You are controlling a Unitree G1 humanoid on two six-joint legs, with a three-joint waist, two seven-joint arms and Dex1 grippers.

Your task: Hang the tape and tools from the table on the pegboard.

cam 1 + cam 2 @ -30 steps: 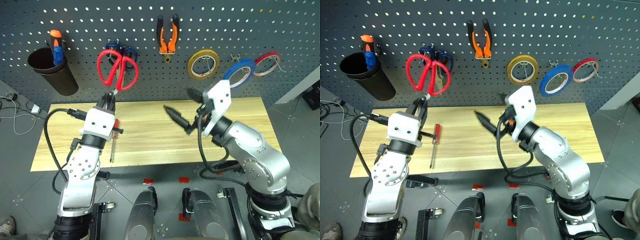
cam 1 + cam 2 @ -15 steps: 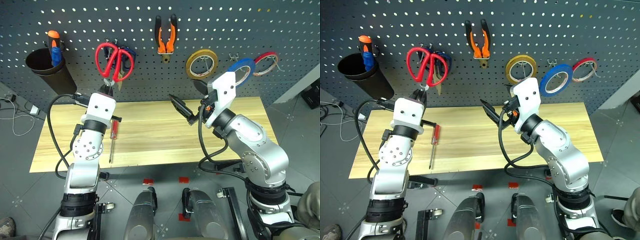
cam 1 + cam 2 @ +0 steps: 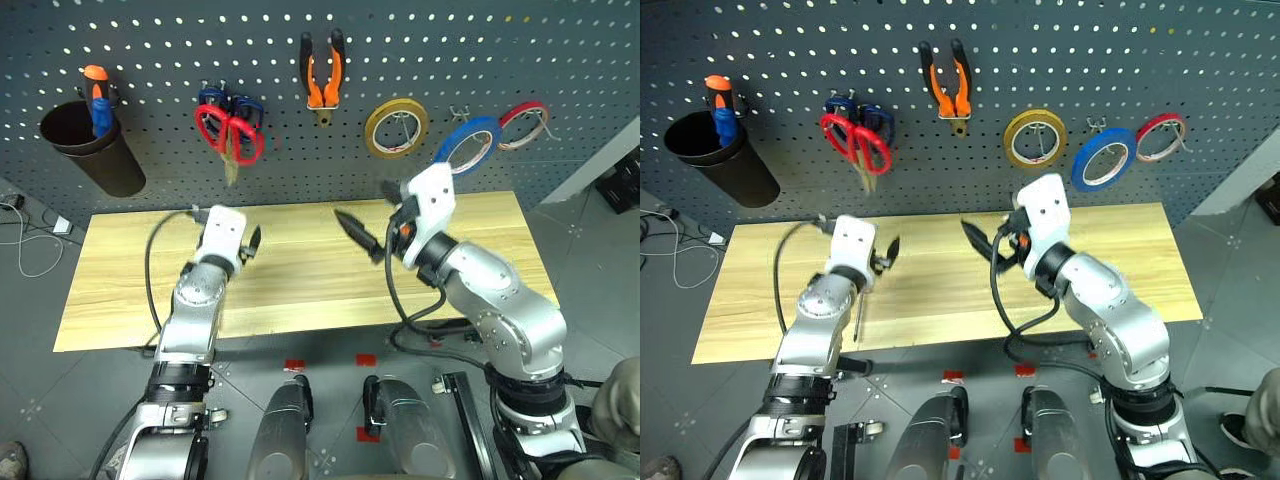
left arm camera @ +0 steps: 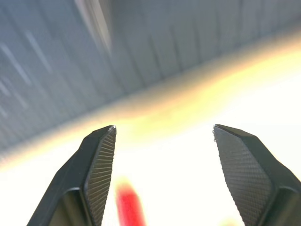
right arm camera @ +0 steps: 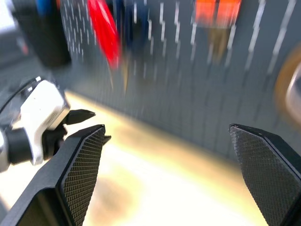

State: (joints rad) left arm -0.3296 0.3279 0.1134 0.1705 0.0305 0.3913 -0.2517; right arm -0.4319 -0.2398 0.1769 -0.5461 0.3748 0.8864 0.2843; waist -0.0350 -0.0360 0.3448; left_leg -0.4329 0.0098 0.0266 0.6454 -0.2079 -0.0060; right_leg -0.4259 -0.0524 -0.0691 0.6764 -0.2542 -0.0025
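- Blue tape: hung on the pegboard, right of centre in the upper half of the head view, between the yellow tape roll and the thin red tape roll.
- Pliers, orange-and-black handles: hung at upper centre of the pegboard, handles up, nose down.
- Red-handled scissors: hung at upper left of the pegboard, handles up, blades pointing down; overlapping the blue-handled scissors on the same spot.
- Screwdriver, slim: lying on the table, left of centre; shaft visible just beside the left arm, handle mostly hidden by it. Blurred red shape between the fingers in the left wrist view, low in frame.
- Left gripper: low over the left part of the table, fingers spread apart, nothing between them; wide gap plain in the left wrist view.
- Right gripper: above the table centre, pointing toward frame left, fingers spread wide, empty.
- Table: light wood-grain top across the middle of the head view, below the pegboard.
- Black cup: upper left of the pegboard, holding an orange-and-blue-handled tool.
- Cables: on the grey floor at the left edge.
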